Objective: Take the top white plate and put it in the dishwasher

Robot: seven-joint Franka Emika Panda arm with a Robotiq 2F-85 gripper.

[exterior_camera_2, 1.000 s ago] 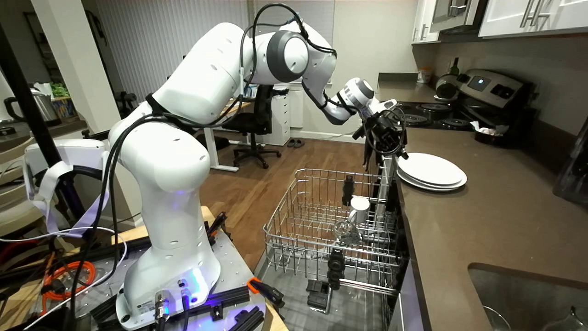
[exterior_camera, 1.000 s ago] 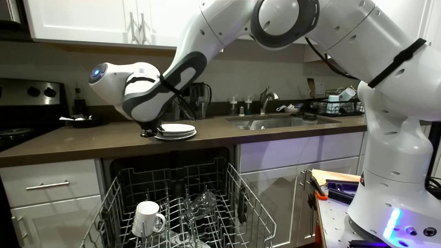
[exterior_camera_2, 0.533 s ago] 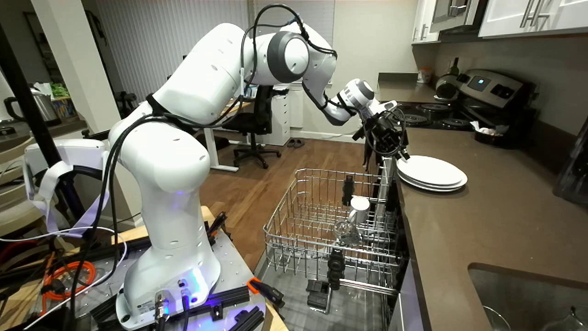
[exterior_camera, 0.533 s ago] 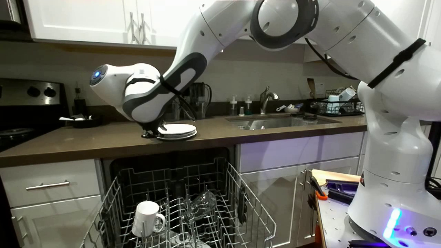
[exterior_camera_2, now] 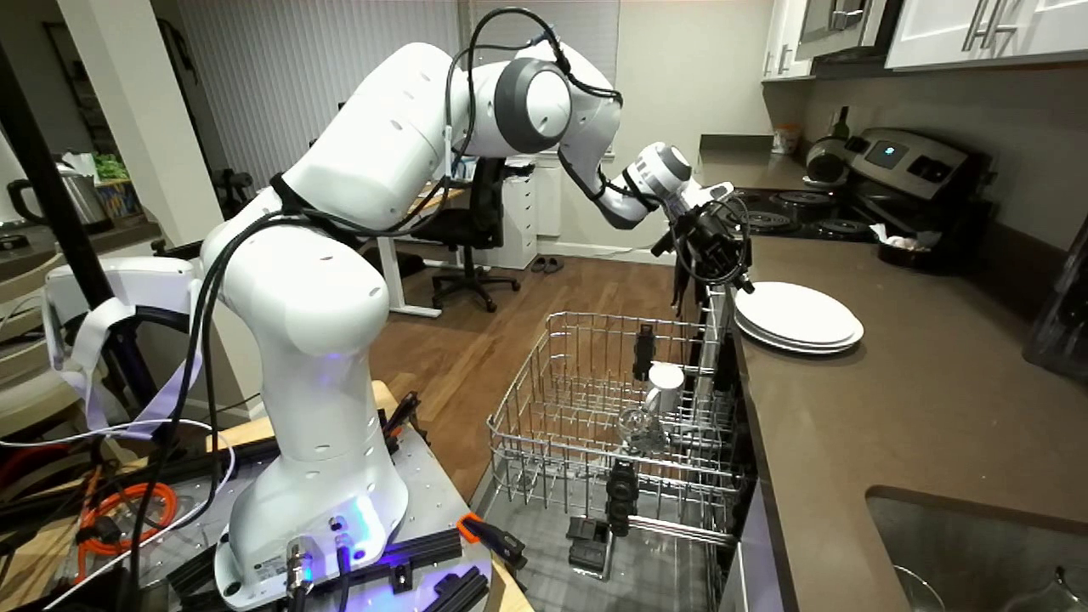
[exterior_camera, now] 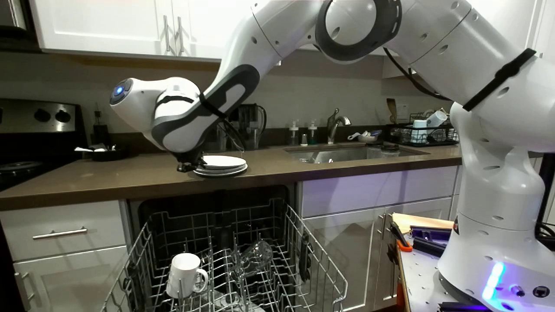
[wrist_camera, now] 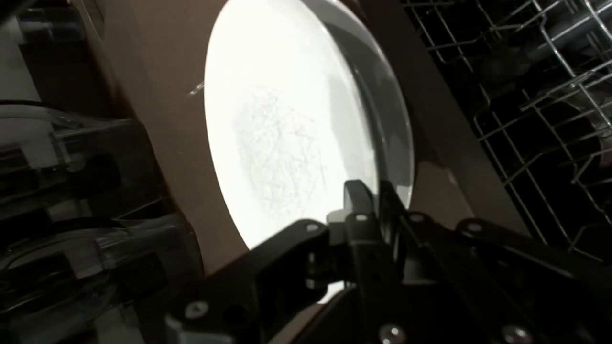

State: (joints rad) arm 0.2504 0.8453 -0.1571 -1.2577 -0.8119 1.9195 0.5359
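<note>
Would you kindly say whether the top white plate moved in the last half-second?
Yes, slightly upward: in an exterior view, the top white plate sits a little higher against the countertop.

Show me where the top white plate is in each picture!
In an exterior view: top white plate, just left of middle.
In an exterior view: top white plate, right of middle.
In the wrist view: top white plate, large, upper middle.
All three show the dishwasher rack: below the plate, then left, then right.

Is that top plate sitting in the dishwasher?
No, the wrist view shows the top white plate over the countertop, its rim between the fingers.
</note>
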